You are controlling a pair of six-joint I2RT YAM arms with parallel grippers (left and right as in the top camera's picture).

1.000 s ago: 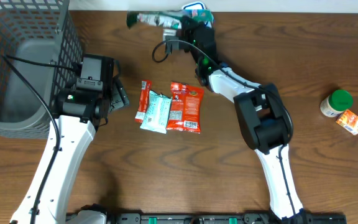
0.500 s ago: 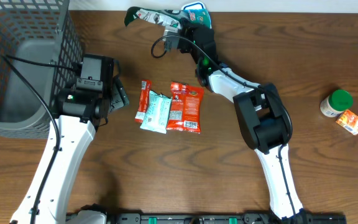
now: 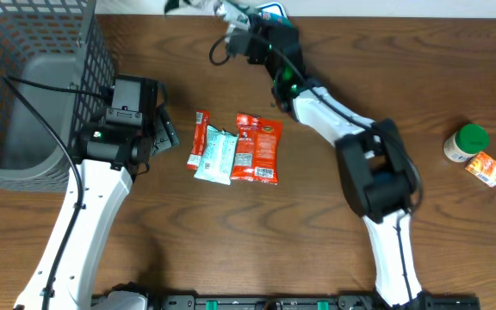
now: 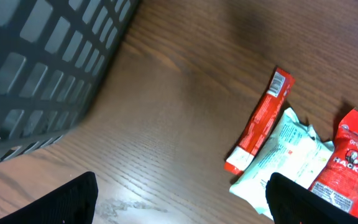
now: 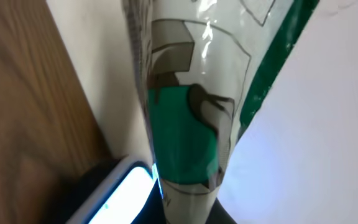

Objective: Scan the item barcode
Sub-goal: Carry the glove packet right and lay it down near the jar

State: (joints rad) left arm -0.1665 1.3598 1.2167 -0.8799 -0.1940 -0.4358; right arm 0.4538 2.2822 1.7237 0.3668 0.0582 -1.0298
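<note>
At the table's far edge my right gripper (image 3: 233,19) is shut on a green and white packet (image 3: 188,4), which sticks out left and is partly cut off by the overhead frame. Seen from the right wrist, the packet (image 5: 185,112) runs upright, close in front of the camera. A scanner with a lit screen (image 5: 120,199) sits just beside its lower end. The same scanner (image 3: 273,12) lies at the table's far edge. I make out no barcode. My left gripper (image 4: 185,208) hangs open over bare wood beside the basket, holding nothing.
A grey mesh basket (image 3: 24,86) fills the far left. In the middle lie a red stick packet (image 3: 200,139), a pale teal packet (image 3: 216,155) and a red Hacks bag (image 3: 257,147). At the right stand a green-lidded bottle (image 3: 466,142) and an orange box (image 3: 486,168).
My right arm has carried the packet further toward the far edge, so it now runs partly out of the overhead frame. The left arm has not moved.
</note>
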